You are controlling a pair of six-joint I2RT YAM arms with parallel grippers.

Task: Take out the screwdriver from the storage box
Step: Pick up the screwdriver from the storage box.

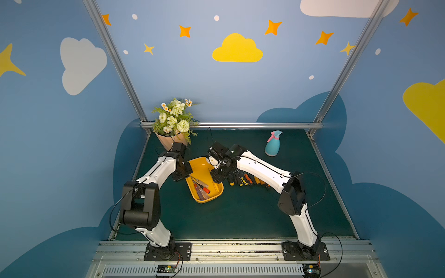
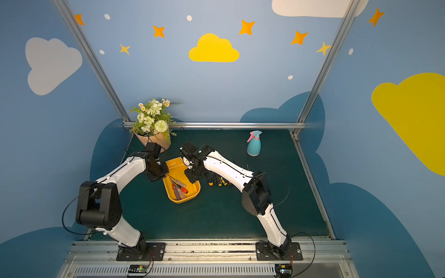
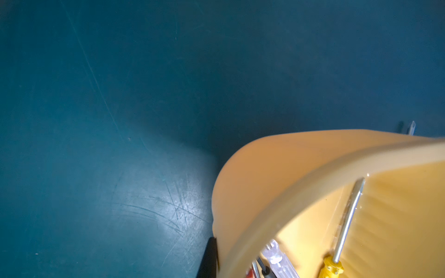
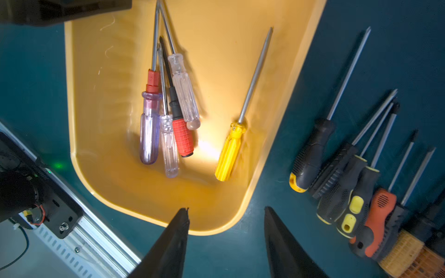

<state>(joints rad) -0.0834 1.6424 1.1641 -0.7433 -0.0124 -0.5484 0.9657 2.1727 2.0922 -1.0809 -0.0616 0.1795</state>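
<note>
The yellow plastic storage box with rounded corners [image 1: 200, 166] sits in the middle of the dark green table mat [image 1: 240, 216]. Five screwdrivers lie inside it, handles toward its 6 o'clock end. A thin screwdriver with a yellow plastic handle [image 4: 230, 154] lies by itself. The other four, with clear, purple and red handles [image 4: 168, 115], lie in a touching bunch, so I think they are harder to pick.

The left gripper [image 1: 185, 172] is at the box's 10 o'clock side. Its fingers are pinched tight on the rim, with one black finger [image 3: 209, 256] outside the wall. I think it holds the box so it cannot slide.

The right gripper [image 4: 226, 209] hangs over the box's 2 o'clock side. Its fingers are spread apart with nothing between them. It looks ready to go down for the lone yellow one. That one has bare floor on the bunch side, but the box wall is close on the other side.

At 3 o'clock a row of bigger screwdrivers with black, orange and yellow handles [image 1: 248, 180] lies on the mat, near the box. A peach flowerpot with flowers [image 1: 168, 142] stands at 11 o'clock and a blue spray bottle [image 1: 272, 144] at 2 o'clock, both well apart. From 5 to 7 o'clock the mat has lots of room
</note>
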